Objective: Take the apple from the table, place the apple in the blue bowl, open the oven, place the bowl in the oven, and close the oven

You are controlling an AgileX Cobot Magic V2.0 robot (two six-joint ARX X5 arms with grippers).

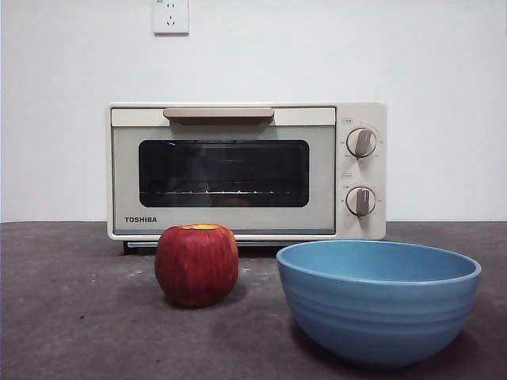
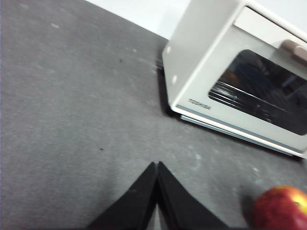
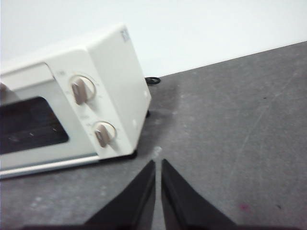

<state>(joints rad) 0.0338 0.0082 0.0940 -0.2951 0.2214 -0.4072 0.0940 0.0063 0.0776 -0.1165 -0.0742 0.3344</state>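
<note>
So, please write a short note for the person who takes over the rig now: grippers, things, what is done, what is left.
Left gripper: shut, empty, above the table near the apple.
Right gripper: shut, empty, beside the oven's dial side.
The apple stands on the table in front of the oven; the blue bowl is empty beside it. Oven door closed.
Done: nothing.
Left: every step, starting with picking up the apple.

Apple point(image 1: 196, 265) stands alone on table point(image 1: 71, 317), open gap on all sides, nothing above. Blue bowl point(image 1: 378, 301) just beside it, not touching; mouth unobstructed. Oven point(image 1: 246, 170) behind both, door shut, handle point(image 1: 219, 115) reachable from above. Apple and bowl stand before door.
</note>
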